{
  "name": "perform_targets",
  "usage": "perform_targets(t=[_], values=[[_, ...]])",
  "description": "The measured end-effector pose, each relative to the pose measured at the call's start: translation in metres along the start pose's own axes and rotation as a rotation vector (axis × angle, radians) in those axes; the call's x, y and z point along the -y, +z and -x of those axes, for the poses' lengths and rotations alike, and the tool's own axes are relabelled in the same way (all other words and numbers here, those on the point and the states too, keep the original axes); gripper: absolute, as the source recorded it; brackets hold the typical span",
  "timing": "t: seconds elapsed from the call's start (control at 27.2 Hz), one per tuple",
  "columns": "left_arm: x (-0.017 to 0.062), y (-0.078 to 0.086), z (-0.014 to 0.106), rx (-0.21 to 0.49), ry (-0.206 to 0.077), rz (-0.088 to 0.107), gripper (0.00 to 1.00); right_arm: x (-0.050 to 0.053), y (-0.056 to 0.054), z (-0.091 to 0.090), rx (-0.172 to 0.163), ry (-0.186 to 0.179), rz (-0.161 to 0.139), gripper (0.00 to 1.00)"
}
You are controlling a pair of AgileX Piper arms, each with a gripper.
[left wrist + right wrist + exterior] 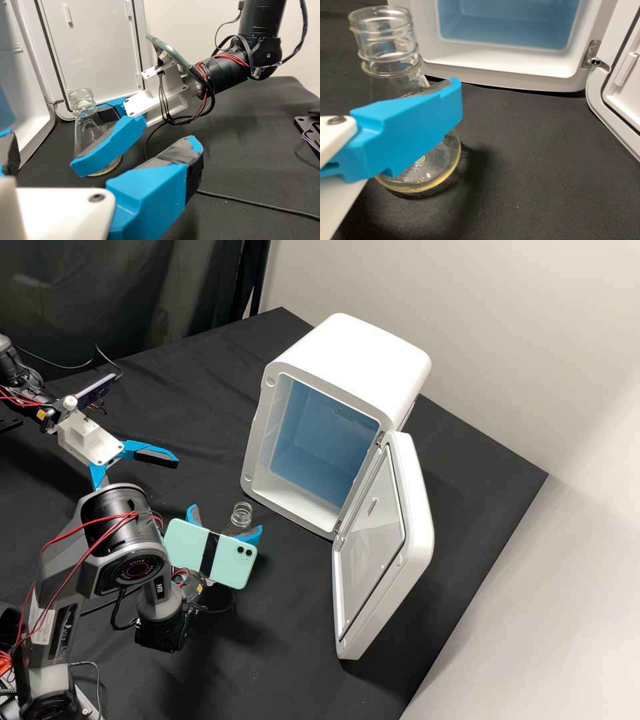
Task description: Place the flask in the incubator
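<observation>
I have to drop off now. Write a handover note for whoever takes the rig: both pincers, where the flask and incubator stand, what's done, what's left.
Left pincer: open, holding nothing, off to the side of the flask.
Right pincer: straddles the flask; whether it grips yet is unclear.
Flask: upright and uncapped on the bench, just in front of the incubator.
Incubator: its door is swung wide open.
Done: door open, right arm at the flask.
Left: confirm the grip, lift, set the flask inside, release.
</observation>
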Motion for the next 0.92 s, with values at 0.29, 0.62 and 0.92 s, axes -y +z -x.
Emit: perform_targets(t=[0.29,0.62,0.92], values=[[0.0,0.0,0.0,0.0,0.0,0.0,1.0,-0.001,-0.0008,0.0003,-0.002,0.004,0.004,0.0],[0.0,0.0,0.0,0.0,0.0,0.0,1.0,-0.0017,-0.0015,0.0005,-0.003,0.006,0.008,0.0],[0.0,0.0,0.0,0.0,0.0,0.0,1.0,-0.0017,-0.0015,0.0005,-0.003,0.006,0.008,0.0]])
